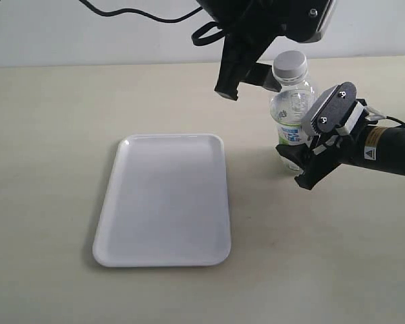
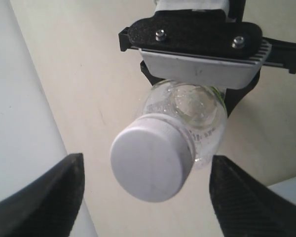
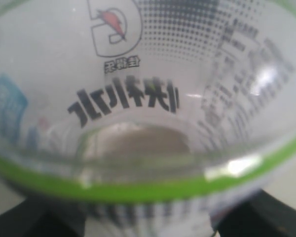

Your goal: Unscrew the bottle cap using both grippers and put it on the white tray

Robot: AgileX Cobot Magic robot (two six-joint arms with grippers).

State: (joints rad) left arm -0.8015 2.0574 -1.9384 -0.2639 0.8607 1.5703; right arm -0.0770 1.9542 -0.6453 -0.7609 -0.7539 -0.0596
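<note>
The clear bottle (image 1: 291, 108) stands upright on the table to the right of the white tray (image 1: 163, 199). Its white bottle cap (image 1: 289, 63) sits on the neck. My right gripper (image 1: 299, 165), the one with the grey-white block, is shut on the bottle's lower, labelled body (image 3: 148, 98). The all-black left gripper (image 1: 246, 82) hangs open beside and above the cap. In the left wrist view its fingers (image 2: 44, 202) stand on either side of the bottle cap (image 2: 150, 165), with gaps on both sides and no contact.
The tray holds nothing and lies left of centre on the beige table (image 1: 54, 135). A black cable (image 1: 142, 13) runs along the pale back wall.
</note>
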